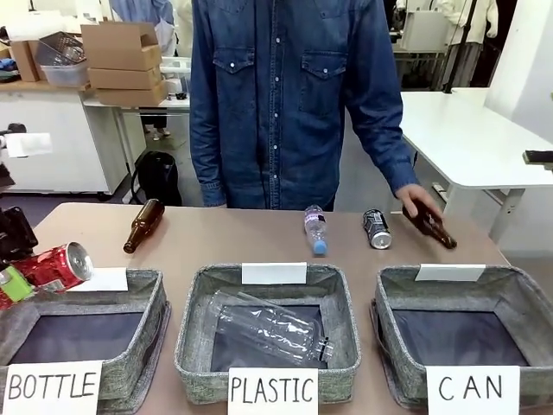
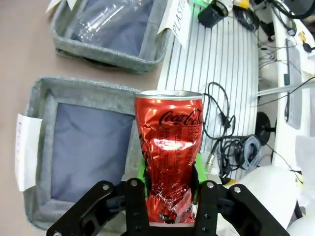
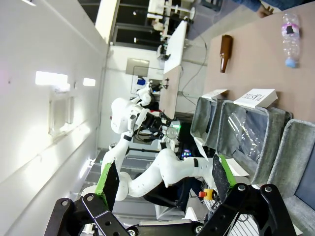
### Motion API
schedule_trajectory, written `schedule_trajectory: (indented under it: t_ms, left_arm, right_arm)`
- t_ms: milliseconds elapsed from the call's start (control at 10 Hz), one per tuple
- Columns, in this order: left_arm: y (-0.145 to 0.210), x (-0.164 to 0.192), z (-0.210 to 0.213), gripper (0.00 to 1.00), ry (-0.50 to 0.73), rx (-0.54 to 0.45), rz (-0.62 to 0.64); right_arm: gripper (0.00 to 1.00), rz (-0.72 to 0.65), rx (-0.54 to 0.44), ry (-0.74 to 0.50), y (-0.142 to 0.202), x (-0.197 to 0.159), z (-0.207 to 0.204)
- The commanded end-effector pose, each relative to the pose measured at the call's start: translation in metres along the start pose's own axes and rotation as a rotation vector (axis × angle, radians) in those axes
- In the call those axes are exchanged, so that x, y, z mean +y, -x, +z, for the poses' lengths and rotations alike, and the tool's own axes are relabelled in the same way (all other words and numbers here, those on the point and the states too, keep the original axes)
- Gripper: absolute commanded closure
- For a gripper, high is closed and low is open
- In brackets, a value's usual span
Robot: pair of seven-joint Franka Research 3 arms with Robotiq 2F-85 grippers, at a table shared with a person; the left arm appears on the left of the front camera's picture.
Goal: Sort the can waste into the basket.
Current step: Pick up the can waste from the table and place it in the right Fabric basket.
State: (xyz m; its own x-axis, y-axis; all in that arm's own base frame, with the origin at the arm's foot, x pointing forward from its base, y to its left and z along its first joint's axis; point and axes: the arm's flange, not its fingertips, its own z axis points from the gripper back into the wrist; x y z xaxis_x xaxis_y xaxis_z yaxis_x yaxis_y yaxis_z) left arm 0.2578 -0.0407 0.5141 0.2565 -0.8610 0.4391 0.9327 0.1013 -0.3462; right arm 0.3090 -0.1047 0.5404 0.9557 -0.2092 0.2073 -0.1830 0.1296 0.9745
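At the surface's left edge the left pincer is clamped on the lower end of the crumpled red can, which hangs above the far left corner of the BOTTLE basket. That is the wrong bin, so nothing should be let go here. A brown bottle lies behind it. The PLASTIC basket sits mid-front, and a small plastic bottle lies near the far edge. Right of it lies the dark can, not yet sorted. A person's hand rests on another brown bottle at the far right.

The CAN basket stands at the front right corner. The red can probably has to travel the whole row, so carry it high enough to clear every rim. Hold it firmly, since dented metal may slip, and release it low over that basket's dark floor, well short of the hand. The right pincer is spread wide with nothing in it.
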Motion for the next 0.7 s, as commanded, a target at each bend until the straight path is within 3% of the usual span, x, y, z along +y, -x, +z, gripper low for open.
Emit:
schedule_trajectory:
  t_ms: [0,200,300,500,600]
  left_arm:
    - [-0.039,0.007,-0.016,0.62,-0.034,0.024,-0.187]
    - [-0.132,0.019,-0.067,0.62,0.031,0.062,-0.458]
    - [-0.176,0.015,-0.106,0.62,0.059,0.126,-0.507]
    - [-0.242,-0.005,-0.162,0.62,0.025,0.209,-0.698]
    - [-0.280,-0.009,-0.183,0.62,-0.008,0.237,-0.787]
  right_arm:
    - [0.00,0.010,0.000,-0.014,-0.001,0.002,0.000]
    - [0.00,0.016,-0.025,0.055,0.008,0.003,0.014]
    - [0.00,-0.024,-0.092,0.061,0.011,-0.001,0.043]
    - [0.00,-0.124,-0.172,0.075,0.019,-0.012,0.096]
    - [0.00,-0.152,-0.165,0.101,0.029,-0.018,0.118]
